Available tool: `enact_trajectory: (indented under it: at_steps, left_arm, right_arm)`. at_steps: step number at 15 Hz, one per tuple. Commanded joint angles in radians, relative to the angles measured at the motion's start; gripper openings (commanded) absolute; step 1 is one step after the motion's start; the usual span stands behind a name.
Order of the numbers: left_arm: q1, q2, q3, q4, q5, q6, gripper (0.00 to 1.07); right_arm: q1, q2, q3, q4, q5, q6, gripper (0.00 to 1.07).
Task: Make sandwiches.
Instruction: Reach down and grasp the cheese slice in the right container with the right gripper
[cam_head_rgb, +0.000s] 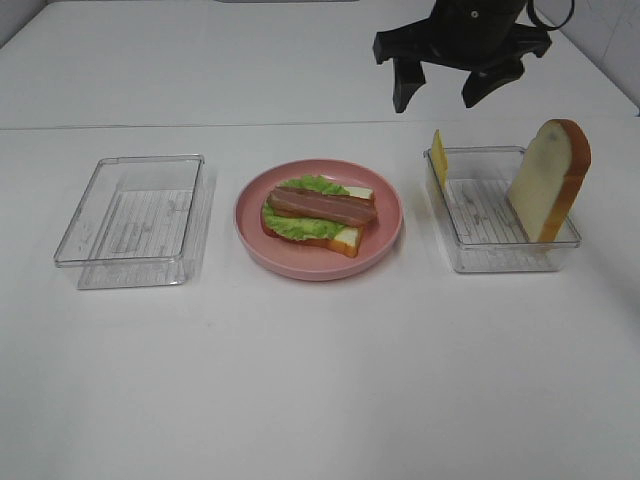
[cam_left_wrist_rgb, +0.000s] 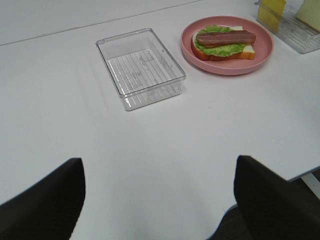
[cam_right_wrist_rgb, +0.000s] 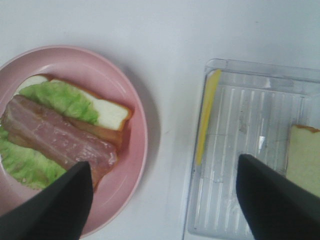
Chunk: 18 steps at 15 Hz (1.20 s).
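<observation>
Claws on both arms stand spread wide and hold nothing. The right claw (cam_head_rgb: 441, 100) hangs high above the desk (cam_head_rgb: 320, 400) with its fingers pointing down, over the gap between the pink plate (cam_head_rgb: 385, 245) and the right-hand tray (cam_head_rgb: 500, 262). The sandwich (cam_head_rgb: 320, 212) lies on that plate at the desk's middle, an open stack of bread, lettuce and bacon. It sits below the right claw and off to its left, untouched. In the right-hand tray a bread slice (cam_head_rgb: 548, 180) leans upright and a cheese slice (cam_head_rgb: 438, 158) stands against the opposite wall. The left claw (cam_left_wrist_rgb: 160, 200) hovers near the desk's left end, close to an edge. The left-hand tray (cam_head_rgb: 130, 220) lies ahead of it, left of the sandwich.
</observation>
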Motion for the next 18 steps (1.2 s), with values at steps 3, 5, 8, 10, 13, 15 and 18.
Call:
enact_trajectory:
  at_steps: [3,5,8,10,13,15,18]
  left_arm:
    - [-0.001,-0.020,0.006,0.002,-0.004,0.001,0.78]
    - [-0.001,-0.020,0.006,0.002,-0.004,0.001,0.78]
    - [-0.001,-0.020,0.006,0.002,-0.004,0.001,0.78]
    - [-0.001,-0.020,0.006,0.002,-0.004,0.001,0.78]
    - [-0.001,-0.020,0.006,0.002,-0.004,0.001,0.78]
    - [-0.001,-0.020,0.006,0.002,-0.004,0.001,0.78]
    - [-0.001,-0.020,0.006,0.002,-0.004,0.001,0.78]
  right_arm:
    - [-0.075,0.007,-0.014,0.087,-0.009,-0.077,0.73]
    - [-0.074,0.081,-0.088,0.106,0.021,-0.091,0.73]
    - [-0.074,0.151,-0.165,0.106,0.061,-0.091,0.73]
    - [-0.074,0.250,-0.260,0.106,0.131,-0.091,0.73]
    - [-0.076,0.309,-0.286,0.095,0.134,-0.090,0.69]
    - [-0.085,0.329,-0.287,0.099,0.124,-0.086,0.67]
    - [-0.109,0.358,-0.287,0.108,0.124,-0.068,0.61]
